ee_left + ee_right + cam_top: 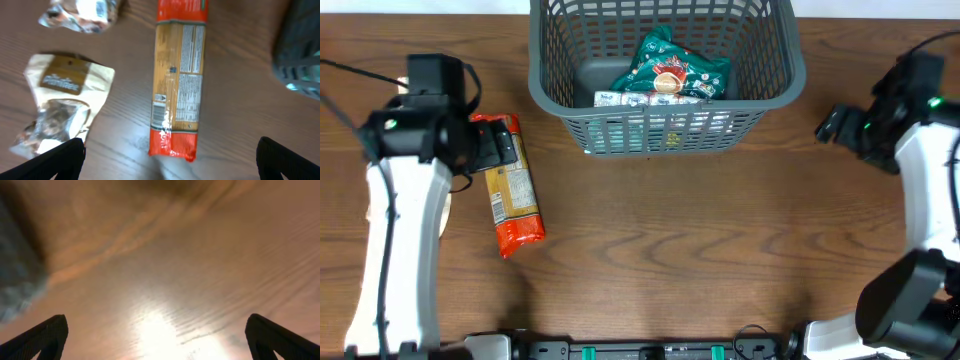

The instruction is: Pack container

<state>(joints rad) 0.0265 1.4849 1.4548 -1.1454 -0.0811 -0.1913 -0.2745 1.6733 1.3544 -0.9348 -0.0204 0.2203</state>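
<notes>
Left pincer (pixel 170 152) spread wide and empty, over the upper end of the orange packet (pixel 177 75), which lies flat mid-left on the tabletop (pixel 700 240). Right pincer (pixel 155 325) also spread, over bare wood at right. Container (pixel 620 135) top centre, green packet (pixel 670 70) inside. Step looks like picking the cream-and-brown bag left of the orange packet. Next: move left, descend, close across its width, carry to container.
</notes>
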